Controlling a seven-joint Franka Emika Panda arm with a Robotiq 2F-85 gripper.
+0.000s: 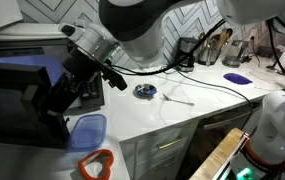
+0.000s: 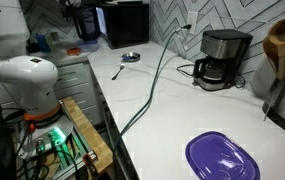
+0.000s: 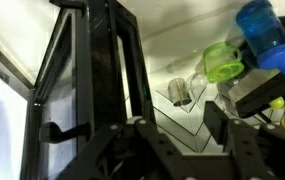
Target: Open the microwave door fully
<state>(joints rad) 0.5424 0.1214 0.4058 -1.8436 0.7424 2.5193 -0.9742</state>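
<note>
The black microwave (image 1: 12, 60) stands at the left end of the counter; it also shows far back in an exterior view (image 2: 125, 22). Its interior glows purple. The microwave door (image 1: 44, 102) stands swung partly open; in the wrist view its black frame with dark glass (image 3: 87, 70) is seen edge-on at the left. My gripper (image 1: 80, 85) hangs right at the door's free edge. In the wrist view the gripper (image 3: 177, 130) is open with nothing between the fingers, and the door lies just left of the left finger.
On the white counter lie a blue lid (image 1: 88, 130), an orange object (image 1: 95, 165), a small bowl (image 1: 144, 91), a spoon (image 1: 177, 98) and a purple lid (image 2: 222, 158). A coffee maker (image 2: 222, 58) and utensil holders (image 1: 212, 48) stand along the tiled wall.
</note>
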